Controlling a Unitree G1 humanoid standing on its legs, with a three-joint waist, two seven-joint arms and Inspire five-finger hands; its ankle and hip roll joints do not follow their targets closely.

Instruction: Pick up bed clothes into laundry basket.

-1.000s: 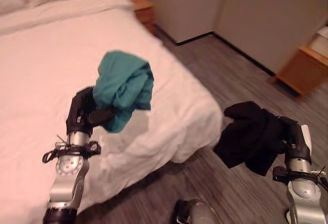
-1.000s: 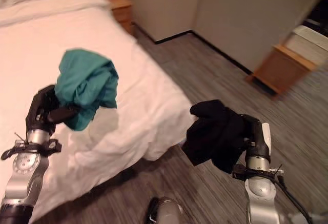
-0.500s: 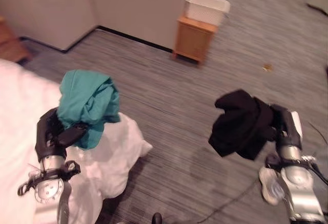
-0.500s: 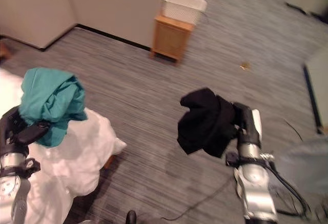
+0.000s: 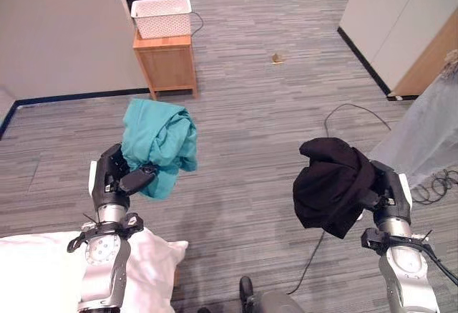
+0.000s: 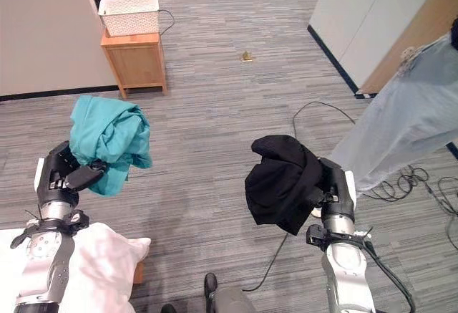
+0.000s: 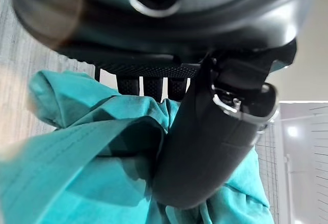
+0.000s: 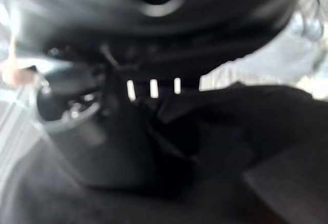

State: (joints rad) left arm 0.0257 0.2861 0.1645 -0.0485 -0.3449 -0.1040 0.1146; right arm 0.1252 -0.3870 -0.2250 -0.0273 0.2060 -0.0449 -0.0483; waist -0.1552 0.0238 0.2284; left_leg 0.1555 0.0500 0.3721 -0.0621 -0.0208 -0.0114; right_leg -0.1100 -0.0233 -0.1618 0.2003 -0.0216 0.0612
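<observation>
My left robot hand (image 5: 114, 178): curled round a bunched teal cotton garment (image 5: 157, 143).
My right robot hand (image 5: 386, 193): clamped on a crumpled black garment (image 5: 331, 184).
White lattice laundry basket (image 5: 162, 16): on a small wooden cabinet (image 5: 166, 62), far ahead, left-side; left robot hand nearer.

You see a grey plank floor (image 5: 257, 112). On it stands a small wooden cabinet (image 5: 166, 65) against the wall, carrying a white laundry basket (image 5: 161, 16). A small brown scrap (image 5: 277, 59) lies further out. A white bed corner (image 6: 107, 256) sits at the near left.
</observation>
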